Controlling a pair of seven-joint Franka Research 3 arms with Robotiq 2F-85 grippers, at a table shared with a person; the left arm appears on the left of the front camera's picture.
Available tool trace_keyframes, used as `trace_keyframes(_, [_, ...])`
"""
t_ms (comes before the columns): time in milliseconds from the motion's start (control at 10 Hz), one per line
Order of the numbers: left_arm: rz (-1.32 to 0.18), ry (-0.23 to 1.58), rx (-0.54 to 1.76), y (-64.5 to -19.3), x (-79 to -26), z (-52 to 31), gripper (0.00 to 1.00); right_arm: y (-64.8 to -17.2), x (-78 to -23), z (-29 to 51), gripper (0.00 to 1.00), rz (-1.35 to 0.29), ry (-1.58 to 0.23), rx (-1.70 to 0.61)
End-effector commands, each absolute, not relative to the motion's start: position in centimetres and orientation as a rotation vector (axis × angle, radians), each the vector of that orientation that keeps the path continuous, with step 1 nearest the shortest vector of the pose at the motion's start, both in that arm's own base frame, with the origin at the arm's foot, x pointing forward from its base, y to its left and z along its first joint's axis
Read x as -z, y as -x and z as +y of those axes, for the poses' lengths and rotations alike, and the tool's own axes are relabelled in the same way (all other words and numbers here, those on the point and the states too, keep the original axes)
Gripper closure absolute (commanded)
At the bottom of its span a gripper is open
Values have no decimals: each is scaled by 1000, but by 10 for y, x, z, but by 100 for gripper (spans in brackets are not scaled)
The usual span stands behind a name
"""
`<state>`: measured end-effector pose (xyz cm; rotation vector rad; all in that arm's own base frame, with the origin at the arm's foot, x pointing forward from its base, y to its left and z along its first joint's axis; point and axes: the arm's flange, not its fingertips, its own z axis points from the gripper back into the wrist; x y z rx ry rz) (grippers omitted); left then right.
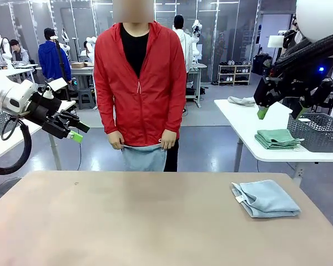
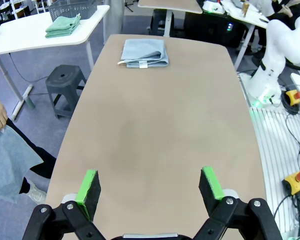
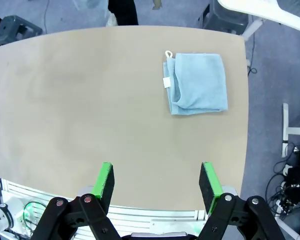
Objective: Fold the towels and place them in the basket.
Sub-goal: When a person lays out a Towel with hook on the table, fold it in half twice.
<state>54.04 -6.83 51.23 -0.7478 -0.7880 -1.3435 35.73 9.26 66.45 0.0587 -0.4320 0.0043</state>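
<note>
Fold step, between towels by my read: one folded towel (image 1: 265, 198) lies near the table's (image 1: 127, 221) right edge toward the far corner. The person at the far edge holds a second towel (image 1: 144, 157) hanging unfolded below the tabletop. The left gripper (image 1: 77, 131) and right gripper (image 1: 281, 112) hang raised off the table's left and right sides, jaws wide and empty, well apart from both towels. The next move likely needs the second towel laid flat on the table before its corners are pinched.
</note>
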Motion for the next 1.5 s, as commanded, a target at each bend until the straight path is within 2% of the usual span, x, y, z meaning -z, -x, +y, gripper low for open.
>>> trace_keyframes(0, [-792,740,1341,-541,-512,-69,0,-357,-664,93,15,-434,-64,6])
trace_keyframes(1400, [-792,740,1341,-541,-512,-69,0,-357,-664,93,15,-434,-64,6])
